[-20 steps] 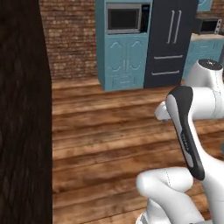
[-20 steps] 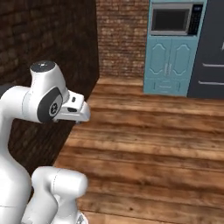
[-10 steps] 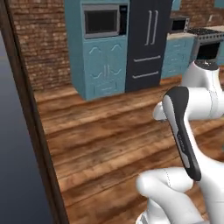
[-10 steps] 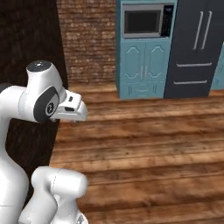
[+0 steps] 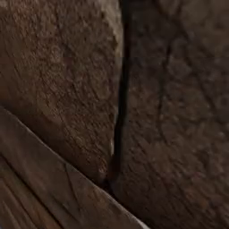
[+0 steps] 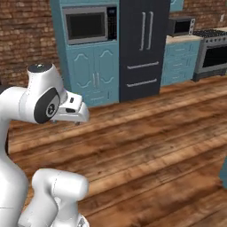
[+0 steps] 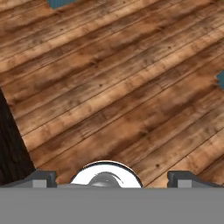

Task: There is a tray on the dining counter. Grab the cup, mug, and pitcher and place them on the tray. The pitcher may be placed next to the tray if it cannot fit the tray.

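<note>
My gripper [image 7: 111, 180] hangs over bare wooden floor [image 7: 122, 87] with nothing between its fingers [image 7: 43, 178], which stand wide apart, so it is open. In the right base view the gripper [image 6: 76, 120] sits at the end of the folded white arm, at mid-left, pointing down. The tray, dining counter, cup, mug and pitcher are out of view.
Teal cabinets with a microwave [image 6: 91, 24], a dark fridge [image 6: 142, 44] and a stove [image 6: 213, 53] line the far brick wall. A rough brown surface [image 5: 170, 112] stands very close to the left base camera. A teal edge [image 6: 224, 173] pokes in at the right.
The whole scene has slid left in the right base view, so the base has turned. A dark brown surface now blocks the left view. The arm keeps its pose.
</note>
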